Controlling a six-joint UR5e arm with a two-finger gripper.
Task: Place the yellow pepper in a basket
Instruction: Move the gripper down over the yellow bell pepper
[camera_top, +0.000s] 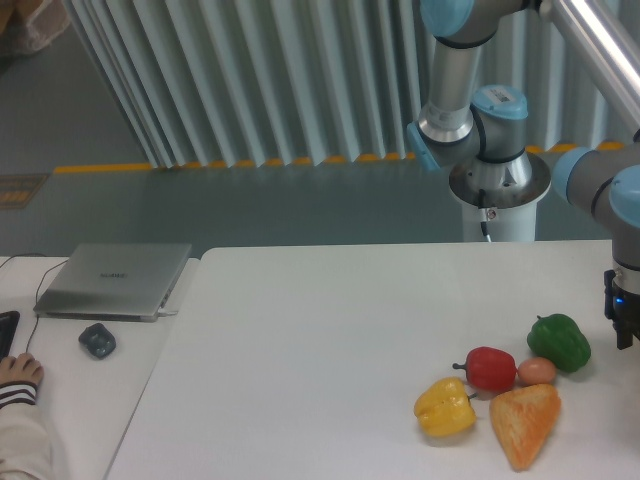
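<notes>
**Mia:** Where is the claw (622, 318)?

**Ben:** Way over at the right edge, just past the green pepper (559, 341). Only a dark bit of it shows. I cannot tell if it is open or closed, and I see nothing in it.

**Mia:** And the yellow pepper (445, 406)?

**Ben:** It sits on the white table (320, 340), near the front. The red pepper (489, 368) is just beside it, and so is the orange wedge (524, 420). A little egg (537, 371) is between the red and green ones.

**Mia:** So what step is this?

**Ben:** The start, I think. Nothing is picked up yet.

**Mia:** What next?

**Ben:** The claw must go over the yellow pepper, come down and pinch it without bumping the red one. I see no basket here.
</notes>
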